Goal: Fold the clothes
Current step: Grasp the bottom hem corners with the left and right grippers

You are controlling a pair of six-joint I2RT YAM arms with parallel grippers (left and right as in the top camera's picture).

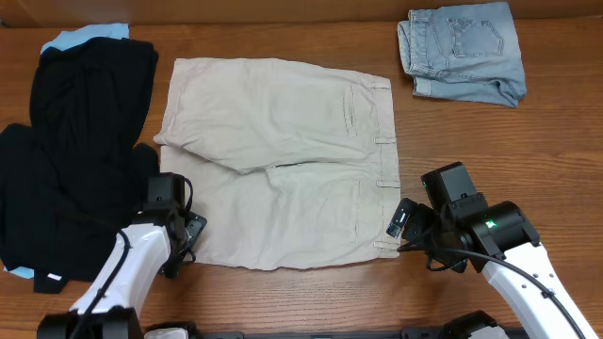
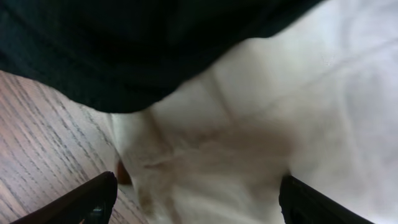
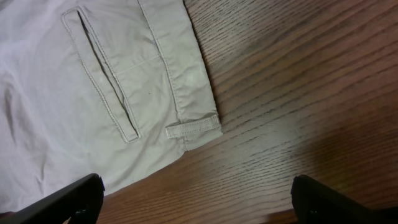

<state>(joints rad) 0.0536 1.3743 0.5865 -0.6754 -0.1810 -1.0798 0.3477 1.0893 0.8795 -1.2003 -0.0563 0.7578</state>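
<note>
My left gripper sits over the khaki shorts' hem corner, and my right gripper is just off their waistband corner. The long axis runs between them. Both jaws are spread, pinching nothing.

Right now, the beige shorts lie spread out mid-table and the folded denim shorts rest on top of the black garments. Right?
No. The overhead view shows the folded denim shorts lying on bare table at the far right, well apart from the black garments at the left. The beige shorts are spread out mid-table, as stated.
</note>
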